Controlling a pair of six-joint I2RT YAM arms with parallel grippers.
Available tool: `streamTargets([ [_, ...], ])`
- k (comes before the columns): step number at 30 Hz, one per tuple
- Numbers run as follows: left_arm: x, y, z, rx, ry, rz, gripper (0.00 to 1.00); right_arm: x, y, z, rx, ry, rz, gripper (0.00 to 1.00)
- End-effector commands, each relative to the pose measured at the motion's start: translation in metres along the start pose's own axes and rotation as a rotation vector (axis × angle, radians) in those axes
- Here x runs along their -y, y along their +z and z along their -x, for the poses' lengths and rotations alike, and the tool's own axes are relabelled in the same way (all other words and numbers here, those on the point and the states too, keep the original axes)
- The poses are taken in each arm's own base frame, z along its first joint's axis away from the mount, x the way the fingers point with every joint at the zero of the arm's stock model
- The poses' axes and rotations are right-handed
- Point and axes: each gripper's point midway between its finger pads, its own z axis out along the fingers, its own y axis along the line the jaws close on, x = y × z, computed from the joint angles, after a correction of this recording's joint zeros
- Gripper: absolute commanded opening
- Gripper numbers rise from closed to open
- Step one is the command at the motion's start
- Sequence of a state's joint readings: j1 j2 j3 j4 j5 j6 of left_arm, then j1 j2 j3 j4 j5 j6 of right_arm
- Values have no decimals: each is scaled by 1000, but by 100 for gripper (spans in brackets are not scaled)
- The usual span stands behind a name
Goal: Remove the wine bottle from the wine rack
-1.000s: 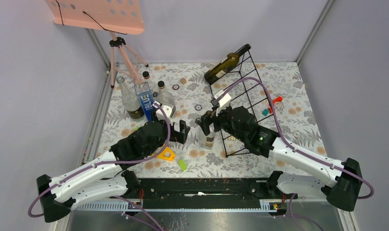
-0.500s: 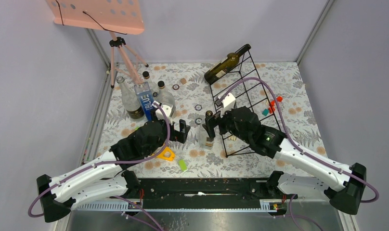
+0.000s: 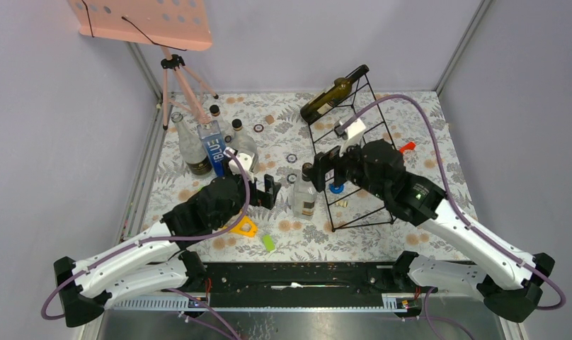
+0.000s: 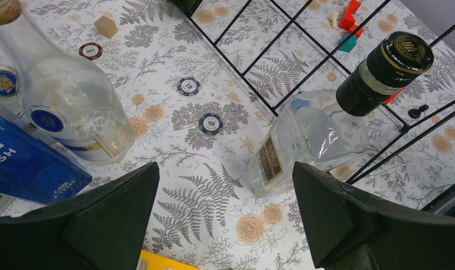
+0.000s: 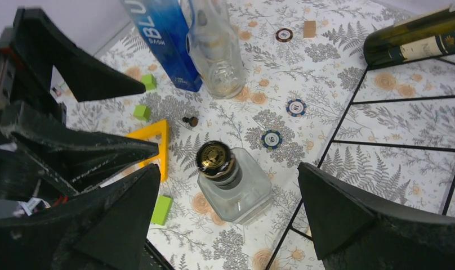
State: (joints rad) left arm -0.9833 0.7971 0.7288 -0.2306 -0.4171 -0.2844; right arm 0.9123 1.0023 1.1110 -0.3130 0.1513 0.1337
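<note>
The dark green glass wine bottle (image 3: 330, 95) lies slanted across the far top end of the large black thin-wire rack (image 3: 363, 225), well apart from both grippers. The right gripper (image 3: 327, 167) hangs with jaws spread wide above a squat clear glass bottle with a black cap (image 5: 232, 183) beside the rack's near corner, and the left gripper (image 4: 225, 169) is spread too, holding nothing. Reaching onward, the right arm could tip that clear bottle or snag the wires, and 1 nudge of the light frame might roll the wine bottle off.

Pale lilac walls (image 3: 283, 42) enclose a fern-patterned tabletop (image 3: 283, 106), seemingly lit evenly from above.
</note>
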Motion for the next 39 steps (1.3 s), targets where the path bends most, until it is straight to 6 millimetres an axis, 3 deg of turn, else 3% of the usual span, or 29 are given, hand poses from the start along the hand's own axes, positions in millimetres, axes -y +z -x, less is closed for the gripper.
streamTargets([
  [1,11,3,40,91,-12,-45,99,2,-13,21,-9,164,62,100],
  [9,14,17,59,149,-17,-122,99,9,-34,41,14,275,84,100],
  [12,18,22,62,160,13,-151,99,20,-44,44,34,303,31,100],
  [19,54,26,65,172,90,-351,99,48,-54,28,18,311,-121,100],
  [28,59,9,57,205,50,-414,99,69,-53,14,6,274,-226,100],
  [31,70,16,61,235,2,-406,99,76,-53,10,-2,278,-268,100],
  [39,92,52,51,238,-40,-312,99,71,-53,4,-20,302,-245,100],
])
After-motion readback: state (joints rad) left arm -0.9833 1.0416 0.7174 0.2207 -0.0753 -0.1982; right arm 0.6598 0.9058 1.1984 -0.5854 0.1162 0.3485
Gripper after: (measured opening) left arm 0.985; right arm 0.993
